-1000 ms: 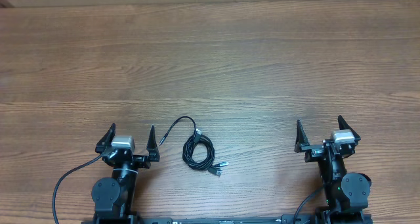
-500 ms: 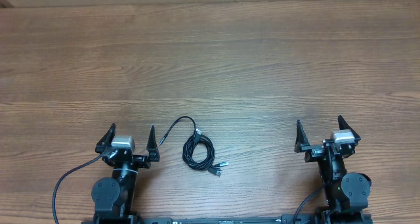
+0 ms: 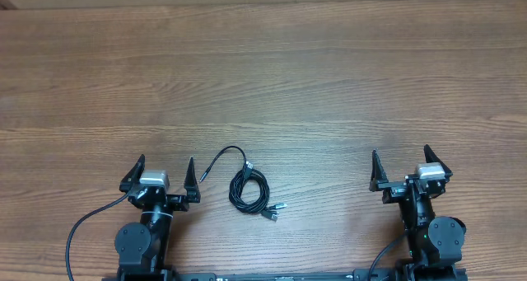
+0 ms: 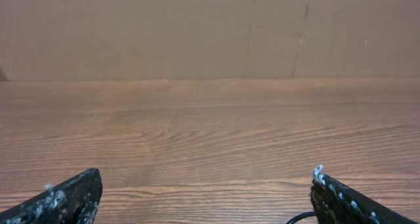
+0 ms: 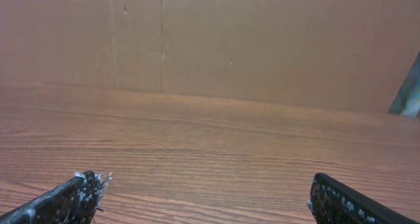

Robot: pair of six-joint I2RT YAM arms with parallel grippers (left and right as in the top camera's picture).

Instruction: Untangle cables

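Nearest, at the near edge of the desk (image 3: 313,75), the left gripper (image 3: 165,161) and right gripper (image 3: 401,152) both stand spread wide, holding nothing. Between them, just beside the left gripper, the cables (image 3: 248,190) lie in 1 small coiled bundle, a loose end arcing toward the far edge.

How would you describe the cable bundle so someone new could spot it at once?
On the wooden table, look near the front edge, just inward of the left gripper. The cables lie there as a small coil of thin black cord with one loose end arcing away and silver-tipped plugs, about as thick as the arm's own wire.
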